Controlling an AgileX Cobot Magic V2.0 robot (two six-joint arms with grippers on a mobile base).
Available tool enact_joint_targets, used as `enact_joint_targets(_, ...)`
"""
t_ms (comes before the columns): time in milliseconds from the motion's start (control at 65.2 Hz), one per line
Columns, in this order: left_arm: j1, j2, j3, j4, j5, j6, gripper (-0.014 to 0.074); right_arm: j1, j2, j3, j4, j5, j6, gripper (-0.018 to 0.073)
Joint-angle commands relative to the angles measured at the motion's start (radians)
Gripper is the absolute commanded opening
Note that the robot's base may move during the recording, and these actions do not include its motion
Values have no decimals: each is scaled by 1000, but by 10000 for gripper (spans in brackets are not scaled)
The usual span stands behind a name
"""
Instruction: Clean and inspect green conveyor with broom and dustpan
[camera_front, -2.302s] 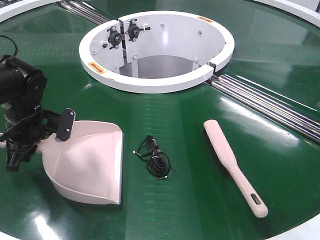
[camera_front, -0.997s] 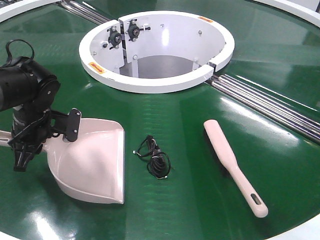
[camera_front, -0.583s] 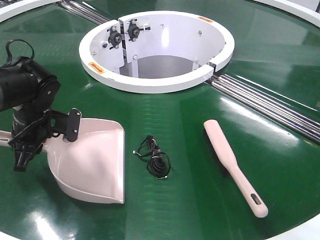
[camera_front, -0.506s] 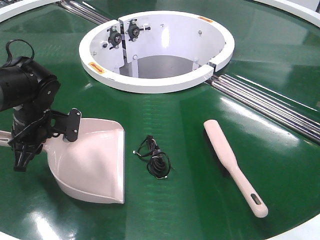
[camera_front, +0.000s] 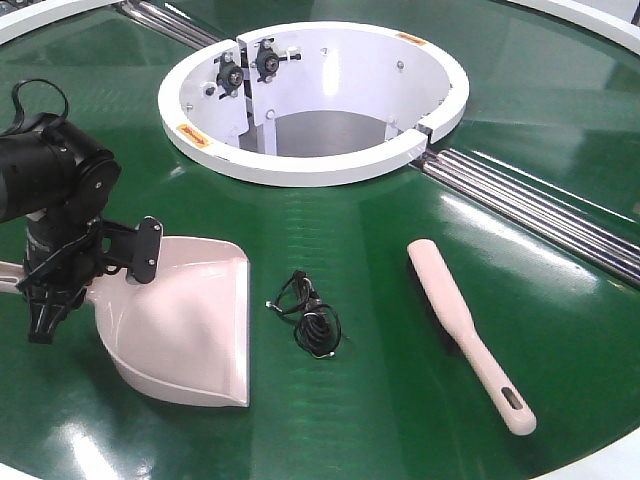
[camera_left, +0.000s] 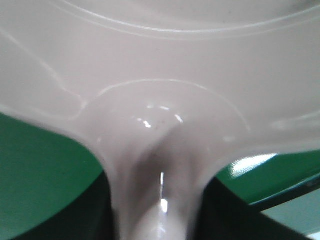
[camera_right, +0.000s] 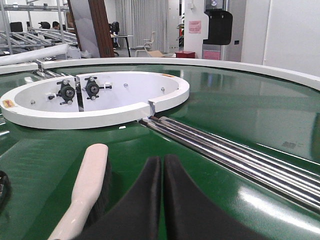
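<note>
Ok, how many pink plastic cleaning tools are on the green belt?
2: the dustpan on the left of the belt, and the broom lying on the right. None seems hidden.

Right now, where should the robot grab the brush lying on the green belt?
By its thin handle, coming straight down from above. The brush lies flat, bristles down, with bare belt on both sides, so the fingers can straddle the narrow neck crosswise. The right gripper sits nearest; it is shut and would need to open first.
</note>
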Motion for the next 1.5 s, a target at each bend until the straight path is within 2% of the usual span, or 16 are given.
enact_joint_targets(0, -7, -41, -29, 15, -1, -18, -6, -6, -10, 1, -9, -127, 5, -9)
enact_joint_targets(153, -7, -41, -29, 15, -1, -18, -6, -6, -10, -4, -9, -245, 5, -9)
enact_joint_targets(230, -7, -41, -29, 15, -1, -18, -6, -6, -3, -39, -1, -247, 52, -9)
enact_joint_targets(368, -7, -41, -29, 15, -1, -18, -6, -6, 84, -180, 4, -121, 163, -9)
enact_joint_targets(706, -7, -41, -29, 15, -1, -18, -6, -6, 487, -497, -6, 193, 143, -9)
enact_joint_targets(1059, -7, -41, -29, 15, -1, -18, -6, -3, 712, -514, -38, 206, 140, 6)
enact_joint_targets(1197, -7, -41, -29, 15, -1, -18, -6, -2, 729, -543, -32, 306, 75, 96)
enact_joint_targets(1381, -7, -41, -29, 15, -1, -18, -6, 2, 729, -638, -10, 456, 29, 335)
enact_joint_targets(1488, -7, -41, -29, 15, -1, -18, -6, 74, 756, -673, -9, 501, -26, 450)
